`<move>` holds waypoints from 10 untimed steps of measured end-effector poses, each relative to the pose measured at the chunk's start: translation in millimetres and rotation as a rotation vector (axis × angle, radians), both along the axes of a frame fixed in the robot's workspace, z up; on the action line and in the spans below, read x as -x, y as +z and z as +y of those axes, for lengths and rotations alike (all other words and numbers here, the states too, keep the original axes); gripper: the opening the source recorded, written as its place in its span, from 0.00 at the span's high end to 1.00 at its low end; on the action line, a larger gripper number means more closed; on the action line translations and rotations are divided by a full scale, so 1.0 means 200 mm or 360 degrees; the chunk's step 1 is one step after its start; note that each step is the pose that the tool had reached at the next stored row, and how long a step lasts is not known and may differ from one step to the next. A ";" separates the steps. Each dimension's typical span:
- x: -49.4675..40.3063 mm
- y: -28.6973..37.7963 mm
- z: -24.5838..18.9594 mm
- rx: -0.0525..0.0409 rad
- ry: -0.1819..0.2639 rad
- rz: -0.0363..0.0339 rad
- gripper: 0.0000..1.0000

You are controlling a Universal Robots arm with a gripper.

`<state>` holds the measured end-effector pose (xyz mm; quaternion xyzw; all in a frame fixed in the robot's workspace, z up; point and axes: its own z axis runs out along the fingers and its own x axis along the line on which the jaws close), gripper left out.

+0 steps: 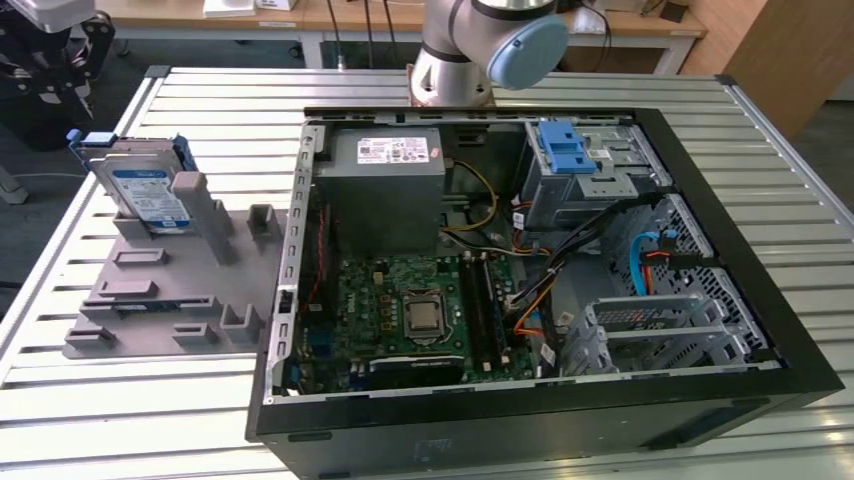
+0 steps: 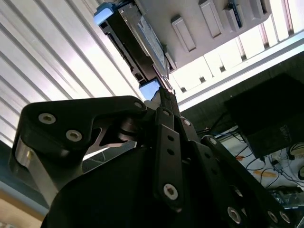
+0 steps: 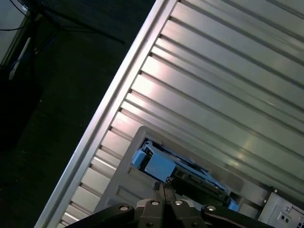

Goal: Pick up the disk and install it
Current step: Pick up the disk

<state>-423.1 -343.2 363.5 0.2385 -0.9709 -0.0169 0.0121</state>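
one disk (image 1: 144, 192), one grey fixture (image 1: 147, 300), one open computer case (image 1: 534, 440), one robot arm (image 1: 481, 50), one table (image 1: 747, 110).

I see the flat silver hard disk (image 1: 144, 192), white-and-blue labelled, blue-framed, in a plain grey plastic holder (image 1: 160, 290) on the ribbed silver table (image 1: 120, 400).

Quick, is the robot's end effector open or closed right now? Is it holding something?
End effector: closed, holding nothing. In the exterior view the disk stands in its grey holder.
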 end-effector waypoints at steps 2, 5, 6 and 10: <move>0.000 0.000 0.000 0.0000 0.0036 -0.0002 0.89; 0.000 -0.002 0.000 0.0000 0.0086 -0.0012 0.89; 0.000 -0.004 0.000 -0.0001 0.0105 -0.0015 0.89; 0.000 -0.007 0.000 -0.0006 0.0193 -0.0022 0.89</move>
